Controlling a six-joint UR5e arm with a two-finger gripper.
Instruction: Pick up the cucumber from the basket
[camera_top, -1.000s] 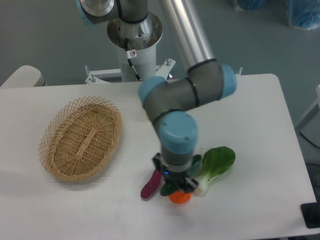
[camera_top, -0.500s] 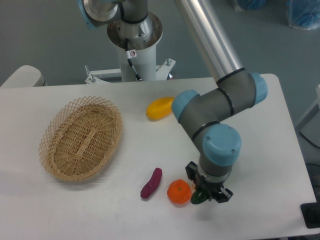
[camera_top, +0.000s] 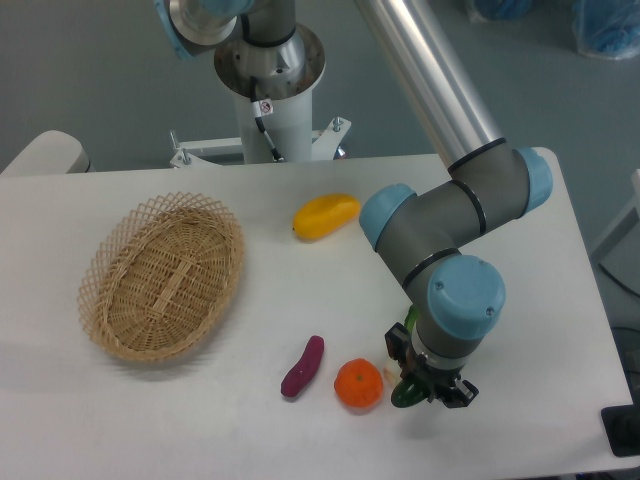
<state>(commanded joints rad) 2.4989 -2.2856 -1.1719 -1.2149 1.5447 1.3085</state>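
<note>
Here, oval tan wicker basket (camera_top: 163, 277) near desk's left edge holds nothing we see. Dark green glossy cucumber (camera_top: 404, 394) near front edge, beside orange fruit (camera_top: 358, 384), under gripper (camera_top: 432, 385); grip unclear. We'd confirm hold before lifting.

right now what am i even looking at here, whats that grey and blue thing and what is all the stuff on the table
The grey and blue thing is a robot arm, built of jointed tubes and bolted to a post behind the white table. One fixed camera looks down from the front. At the arm's tip is a two-finger gripper, pointing down at the table's front right. Something dark green shows at the gripper; whether it is gripped cannot be told. Beside it lie an orange fruit and a small purple piece. A yellow fruit lies further back. On the left sits a woven basket, with nothing visible in it.
</note>
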